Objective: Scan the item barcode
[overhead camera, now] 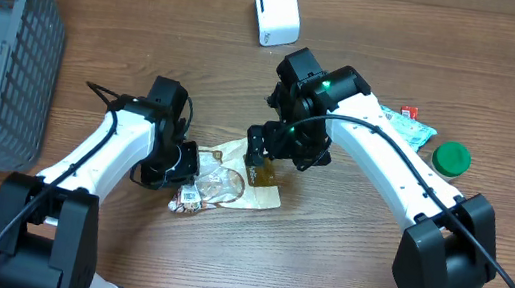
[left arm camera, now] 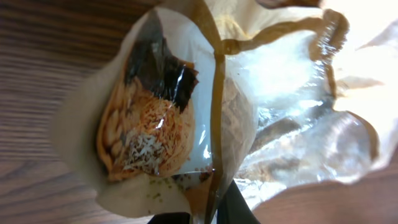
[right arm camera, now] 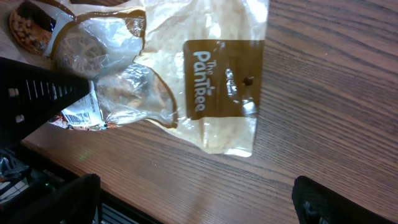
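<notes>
Snack bag [right arm camera: 205,81] labelled "The PanTree", left gripper [overhead camera: 185,167] pinching its edge, right gripper [overhead camera: 269,158] spread wide

We record: one clear snack bag [right arm camera: 186,74], brown "PanTree" panel, upper centre, lying flat on the wood-grain table [right arm camera: 329,93]; right gripper [right arm camera: 193,190], dark fingers spread wide at both lower corners.

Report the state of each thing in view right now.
Snack bag, lying on the table, pinched at one end.
Left gripper, shut on snack bag.
Right gripper, open, hovering over snack bag.
Scanner, standing upright, untouched.
Basket, upright.
</notes>
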`<state>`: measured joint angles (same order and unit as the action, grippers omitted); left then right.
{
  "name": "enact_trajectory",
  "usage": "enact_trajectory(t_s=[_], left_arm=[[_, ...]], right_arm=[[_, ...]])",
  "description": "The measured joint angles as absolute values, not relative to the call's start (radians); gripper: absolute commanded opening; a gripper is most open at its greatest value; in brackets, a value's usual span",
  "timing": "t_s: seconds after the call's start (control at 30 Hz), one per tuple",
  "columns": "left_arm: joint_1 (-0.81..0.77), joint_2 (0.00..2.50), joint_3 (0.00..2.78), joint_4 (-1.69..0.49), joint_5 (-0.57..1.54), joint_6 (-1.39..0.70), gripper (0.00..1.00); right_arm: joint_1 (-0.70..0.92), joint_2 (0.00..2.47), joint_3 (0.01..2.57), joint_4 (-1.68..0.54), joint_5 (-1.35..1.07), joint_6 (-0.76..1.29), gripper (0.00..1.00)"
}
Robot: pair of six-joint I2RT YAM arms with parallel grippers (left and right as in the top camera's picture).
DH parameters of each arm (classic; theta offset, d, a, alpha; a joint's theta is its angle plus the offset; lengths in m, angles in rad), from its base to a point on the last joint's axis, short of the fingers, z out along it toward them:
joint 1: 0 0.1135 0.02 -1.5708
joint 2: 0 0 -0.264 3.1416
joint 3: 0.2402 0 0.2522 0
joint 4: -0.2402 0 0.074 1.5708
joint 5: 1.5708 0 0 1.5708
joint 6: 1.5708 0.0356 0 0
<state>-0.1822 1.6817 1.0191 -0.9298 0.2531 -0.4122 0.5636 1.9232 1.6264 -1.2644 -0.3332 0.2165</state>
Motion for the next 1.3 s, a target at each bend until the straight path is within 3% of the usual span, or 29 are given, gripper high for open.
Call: enact_trajectory(t_s=[0.7, 0.97, 1.3], left_arm=[[-0.103, 1.686, 1.285, -1.161, 0.372, -0.27, 0.04], [-0.095, 1.686, 1.407, -1.269, 0.427, -0.219, 0.04], [-0.09, 1.686, 1.485, -1.328, 0.622, -0.08, 0.04]], right_arm=[[0.549, 1.923, 1.626, -1.134, -0.334, 0.262, 1.0], [0.391, 1.923, 1.626, -1.143, -0.387, 0.34, 1.0], [0.241, 1.923, 1.626, -1.213, -0.632, 0.17, 1.0]])
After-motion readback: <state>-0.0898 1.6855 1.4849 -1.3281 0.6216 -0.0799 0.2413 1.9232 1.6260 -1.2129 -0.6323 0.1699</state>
